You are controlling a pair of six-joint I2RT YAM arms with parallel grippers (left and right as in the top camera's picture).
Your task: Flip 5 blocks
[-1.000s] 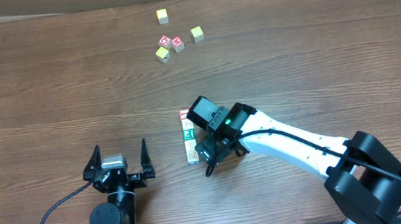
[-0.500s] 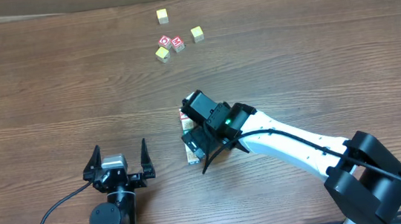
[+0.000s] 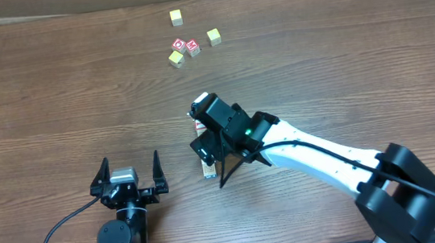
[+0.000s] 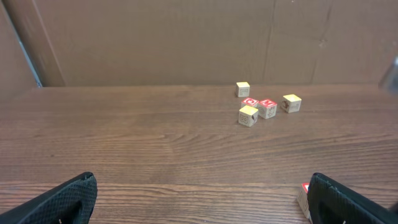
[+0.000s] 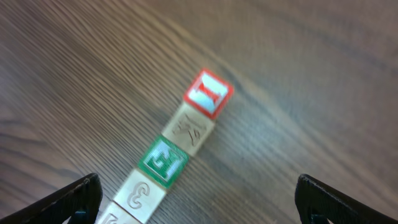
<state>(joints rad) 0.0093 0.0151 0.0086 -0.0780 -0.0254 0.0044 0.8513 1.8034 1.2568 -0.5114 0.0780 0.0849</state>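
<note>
From overhead, barely a glimpse of the row of blocks [image 3: 207,169] on the wooden table [image 3: 36,92], most of it covered by the right gripper [image 3: 211,165] hanging directly above, jaws spread wide and clasping nothing. Through the right wrist camera alone, the row laid out nearly whole. At its far end a red-bordered block [image 5: 208,93] with a whitish face, touching it a plain engraved block [image 5: 188,129], next a green-faced block [image 5: 163,162], then a pale block [image 5: 140,194] with a curled character, and last a fifth block [image 5: 112,218] cut off by the lower edge. All touching in one straight diagonal line, prints slightly blurred, dark fingertips [image 5: 68,199] in the lower corners, standing clear on either side of the row. Left gripper [image 3: 130,161] off to the robot's left of the row and a little nearer the base, fingers splayed, nothing between them. From its wrist camera, only one red-edged end of the row at the lower right beside a finger, yet a clean level look at what lies well beyond the row's far end: three yellow cubes [image 4: 248,115] loosely ringing two red cubes [image 4: 267,108] set side by side. Behind that cluster a brown cardboard wall [image 4: 155,37], seen face-on only from this low angle.
</note>
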